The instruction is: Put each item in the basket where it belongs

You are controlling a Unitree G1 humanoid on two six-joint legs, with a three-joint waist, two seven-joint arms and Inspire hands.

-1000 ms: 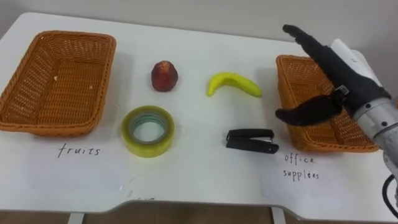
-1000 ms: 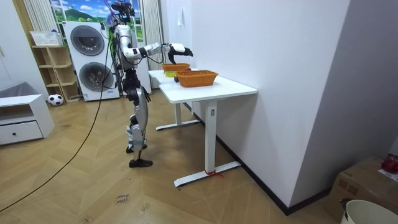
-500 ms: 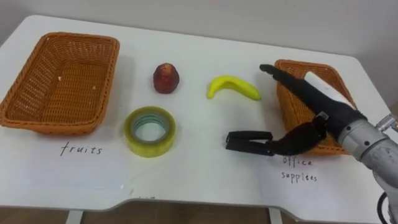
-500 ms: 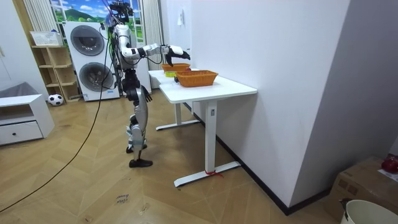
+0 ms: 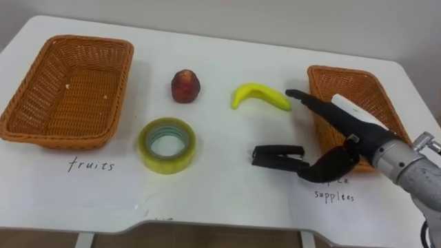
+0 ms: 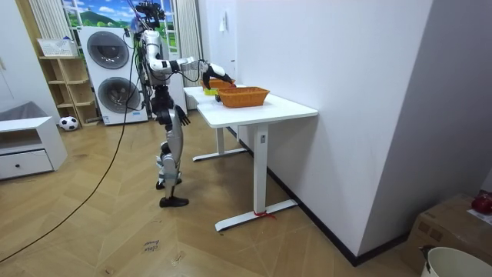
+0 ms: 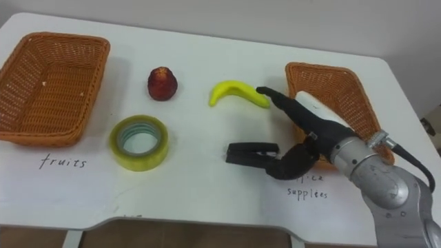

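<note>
Step in hand: by my reading, taking up the black stapler (image 5: 278, 155) for the right wicker basket (image 5: 344, 69).
Right robot hand (image 5: 353, 132): spread wide and holding nothing. The fingers are straight and lie out past the stapler toward the banana (image 5: 260, 95). The thumb is curled low at the stapler's right end, touching it or just beside it; I cannot tell which.
Stapler: flat on the white counter (image 5: 220, 200), lengthwise left to right, between the tape roll (image 5: 166, 144) and the right basket, near that basket's front corner.
Doing it well: bring the fingers down across the far long side so thumb and fingers pinch the body's width near its middle. Close only once both sides are met, or the thumb may just push it along the counter.
Carry: lift clear of the basket rim before moving right, then release low inside.
Waiting: the banana, a red fruit (image 5: 185, 85) and the tape roll lie on the counter. The left wicker basket (image 5: 55, 140) looks empty.
Stance: the robot stands at the counter's long left side in the room view.
</note>
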